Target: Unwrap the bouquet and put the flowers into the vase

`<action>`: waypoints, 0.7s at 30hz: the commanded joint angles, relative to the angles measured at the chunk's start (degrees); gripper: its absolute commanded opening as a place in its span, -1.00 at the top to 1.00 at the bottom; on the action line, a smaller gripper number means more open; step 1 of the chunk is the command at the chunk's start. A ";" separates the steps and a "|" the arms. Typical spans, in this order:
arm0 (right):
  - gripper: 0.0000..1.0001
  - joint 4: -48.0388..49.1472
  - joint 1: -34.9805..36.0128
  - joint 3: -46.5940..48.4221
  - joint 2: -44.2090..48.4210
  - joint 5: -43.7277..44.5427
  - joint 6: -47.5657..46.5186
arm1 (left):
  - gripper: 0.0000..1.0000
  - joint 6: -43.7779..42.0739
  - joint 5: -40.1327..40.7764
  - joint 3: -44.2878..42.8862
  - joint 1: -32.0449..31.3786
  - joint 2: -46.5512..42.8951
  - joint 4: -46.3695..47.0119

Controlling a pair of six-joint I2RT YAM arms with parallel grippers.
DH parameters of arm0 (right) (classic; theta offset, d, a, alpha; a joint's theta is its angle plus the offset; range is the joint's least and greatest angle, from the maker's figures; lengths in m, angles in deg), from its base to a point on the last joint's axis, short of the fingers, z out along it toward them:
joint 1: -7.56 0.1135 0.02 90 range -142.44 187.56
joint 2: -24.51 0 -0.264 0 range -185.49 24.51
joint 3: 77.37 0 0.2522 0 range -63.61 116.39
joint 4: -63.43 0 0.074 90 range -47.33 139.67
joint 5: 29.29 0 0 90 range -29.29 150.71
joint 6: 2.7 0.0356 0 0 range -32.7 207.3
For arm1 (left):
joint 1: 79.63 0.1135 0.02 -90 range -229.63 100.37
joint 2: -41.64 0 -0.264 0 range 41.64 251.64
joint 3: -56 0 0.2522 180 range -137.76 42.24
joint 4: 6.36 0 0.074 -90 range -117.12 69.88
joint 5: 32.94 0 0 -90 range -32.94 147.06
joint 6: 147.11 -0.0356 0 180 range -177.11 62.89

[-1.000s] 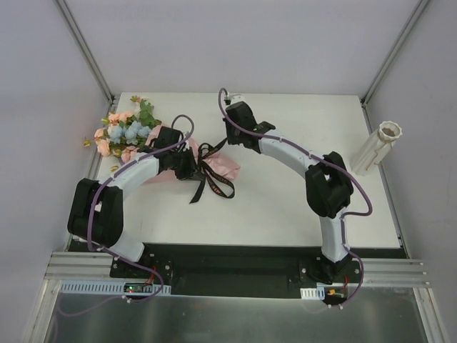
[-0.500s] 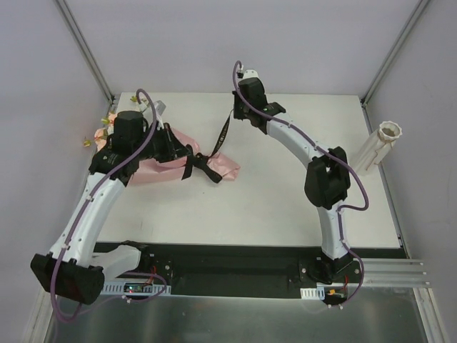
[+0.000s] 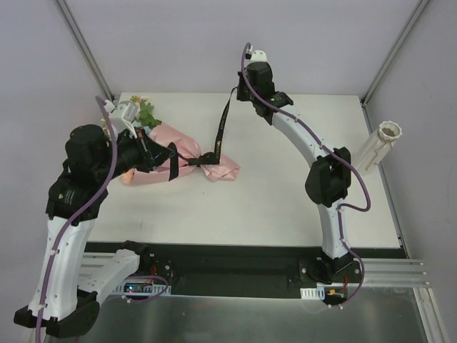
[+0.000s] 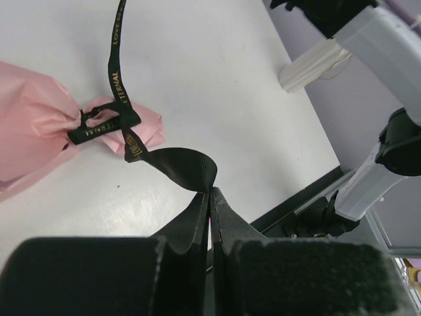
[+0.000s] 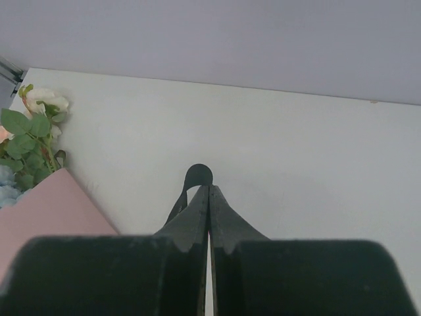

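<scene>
Both arms: since the earlier frames the left arm (image 3: 61, 239) has lifted and swung to the left, and the right arm (image 3: 303, 139) has reached higher and farther, drawing the ribbon out between them.
Left jaws: clenched on one end of the long black ribbon (image 4: 177, 168) printed with gold letters, above the left part of the counter.
Right jaws: clenched on the other ribbon end, raised over the far edge of the white counter (image 3: 285, 200).
Ribbon: runs from the right jaws down to a knot (image 4: 99, 128) at the narrow neck of the wrap, then left to the left jaws.
Bouquet: the cone-shaped bouquet (image 3: 163, 134) in pink paper wrap lies on its side, left of centre, narrow end pointing right.
Flowers: green-leaved artificial flowers (image 5: 29, 128) with a cream bloom show at the wide left end.
Vase: the slim cream ribbed vase (image 3: 378, 146) with scalloped rim sits at the right edge, well apart from the bouquet; whether it stands upright cannot be told.
</scene>
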 commanded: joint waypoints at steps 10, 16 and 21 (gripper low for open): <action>0.98 4.74 -0.90 3.44 4.98 1.98 -4.84 | 1.00 1.08 8.85 -8.67 0.33 -9.78 -1.61; 0.98 4.39 -1.42 4.15 4.37 1.63 -5.02 | 1.00 -0.86 11.06 -9.92 0.33 -11.45 -2.48; 0.98 4.12 -1.42 3.35 3.32 0.05 -6.95 | 1.00 1.25 8.77 -4.83 0.33 -11.90 -2.40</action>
